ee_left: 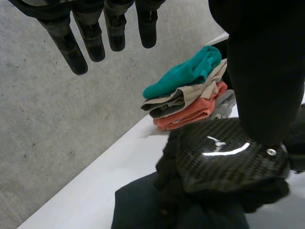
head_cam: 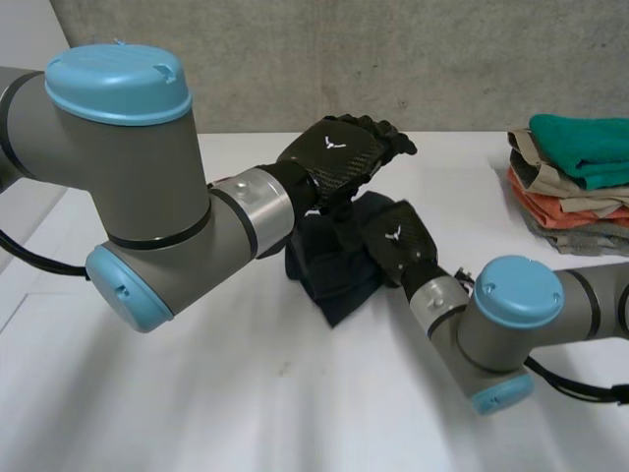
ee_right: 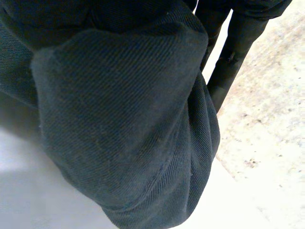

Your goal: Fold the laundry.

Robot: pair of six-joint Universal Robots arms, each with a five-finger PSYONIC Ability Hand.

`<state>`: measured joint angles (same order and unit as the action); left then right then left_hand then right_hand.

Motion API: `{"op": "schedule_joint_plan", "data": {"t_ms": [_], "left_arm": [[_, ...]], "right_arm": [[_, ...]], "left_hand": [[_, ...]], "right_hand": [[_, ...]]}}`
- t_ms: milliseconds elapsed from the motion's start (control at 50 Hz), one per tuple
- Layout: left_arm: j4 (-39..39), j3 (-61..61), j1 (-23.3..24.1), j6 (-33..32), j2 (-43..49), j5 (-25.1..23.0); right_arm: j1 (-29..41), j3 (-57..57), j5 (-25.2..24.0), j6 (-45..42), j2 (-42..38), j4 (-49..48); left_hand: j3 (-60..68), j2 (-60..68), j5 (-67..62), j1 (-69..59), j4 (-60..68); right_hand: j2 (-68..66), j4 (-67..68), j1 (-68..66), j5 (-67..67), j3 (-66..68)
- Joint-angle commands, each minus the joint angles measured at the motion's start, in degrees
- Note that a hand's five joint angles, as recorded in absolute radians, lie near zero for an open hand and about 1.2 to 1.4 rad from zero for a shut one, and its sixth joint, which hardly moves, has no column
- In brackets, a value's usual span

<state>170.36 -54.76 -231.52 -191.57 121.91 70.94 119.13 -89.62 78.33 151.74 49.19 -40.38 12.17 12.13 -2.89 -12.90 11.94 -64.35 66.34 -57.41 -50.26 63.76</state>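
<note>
1. Your left hand is open wide. Its own wrist view shows the fingers straight and spread, with nothing in them and nothing touching them.
2. That hand hangs in the air just above and behind your right hand, with its fingertips aimed across toward the stack of folded clothes.
3. Your right hand is down on the dark cloth with its fingers curled into it, clamping a bunch of the fabric.
4. The dark cloth sits crumpled mid-bench between your two arms. Its lower end lies on the bench, and the upper part is gathered under the right hand.
5. The stack sits at the far right of the bench, well apart from the cloth, with a teal piece on top and beige, orange and grey layers under it. A concrete wall runs behind the bench.
6. The left wrist view gives you the back of the right hand pressed into the dark cloth, with the stack beyond it.
7. The right wrist view adds a thick rounded bulge of cloth in front of the palm, with the fingers reaching past its far side.
</note>
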Motion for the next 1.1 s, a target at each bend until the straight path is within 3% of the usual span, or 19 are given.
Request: {"op": "schedule_joint_plan", "data": {"t_ms": [20, 240, 400, 480, 660, 740, 840, 860, 880, 920, 1100], "left_arm": [[0.1, 0.0, -0.7, 0.0, -0.5, 0.1], [2.9, -0.1, -2.9, 0.4, -6.0, 1.8], [3.0, -1.2, -2.8, 0.3, -6.5, 1.8], [3.0, -2.3, -2.6, 0.2, -6.5, 1.7], [3.1, -5.1, -2.5, 0.1, -6.4, 1.7], [3.1, -6.1, -2.6, 0.1, -6.3, 1.7], [3.1, -6.2, -2.6, 0.0, -6.3, 1.7], [3.1, -6.2, -2.6, 0.0, -6.3, 1.7], [3.1, -6.2, -2.6, 0.0, -6.3, 1.7], [3.2, -6.0, -2.4, 0.0, -6.4, 1.7], [3.4, -5.6, -2.3, 0.1, -7.7, 1.7]], "right_arm": [[-0.3, 7.2, 0.3, 0.5, 1.1, 0.5], [-11.2, 23.6, 0.7, 7.8, 7.1, 0.9], [-27.0, 31.6, -1.5, 12.5, 6.6, 4.3], [-34.3, 35.2, -7.2, 15.5, 3.1, 7.3], [-46.3, 37.9, -26.3, 19.9, -9.0, 9.9], [-49.5, 37.9, -31.8, 20.0, -12.3, 10.8], [-51.0, 37.7, -34.0, 20.4, -13.5, 10.9], [-50.9, 37.5, -34.0, 20.6, -13.3, 10.9], [-50.8, 37.1, -33.6, 21.1, -12.7, 10.9], [-50.8, 36.5, -33.5, 21.5, -11.5, 10.9], [-50.6, 29.9, -30.1, 24.6, -0.2, 11.0]], "left_hand": [[2.6, 2.6, -1.9, -1.9, 2.8], [2.1, 2.1, -1.4, -1.4, 2.3], [1.9, 2.0, -1.2, -1.2, 2.1], [1.7, 1.8, -1.0, -1.0, 2.0], [1.9, 2.0, -1.2, -1.2, 2.1], [1.7, 1.8, -1.0, -1.0, 2.0], [1.7, 1.8, -1.0, -1.0, 2.0], [1.7, 1.8, -1.0, -1.0, 2.0], [1.7, 1.8, -1.0, -1.0, 2.0], [1.7, 1.8, -1.0, -1.0, 2.0], [1.7, 1.8, -1.0, -1.0, 2.0]], "right_hand": [[-15.7, 13.7, -22.6, -19.7, 16.2], [-15.7, 13.7, -22.6, -19.7, 16.2], [-15.7, 13.7, -22.6, -19.7, 16.2], [-15.7, 13.7, -22.6, -19.7, 16.2], [-15.7, 13.7, -22.6, -19.7, 16.2], [-15.7, 13.7, -22.6, -19.7, 16.2], [-15.7, 13.7, -22.6, -19.7, 16.2], [-12.9, 10.9, -19.8, -17.0, 13.5], [16.8, -18.8, 9.9, 12.7, -16.2], [54.3, -56.3, 47.4, 50.3, -53.8], [54.3, -56.3, 47.4, 50.3, -53.8]]}}
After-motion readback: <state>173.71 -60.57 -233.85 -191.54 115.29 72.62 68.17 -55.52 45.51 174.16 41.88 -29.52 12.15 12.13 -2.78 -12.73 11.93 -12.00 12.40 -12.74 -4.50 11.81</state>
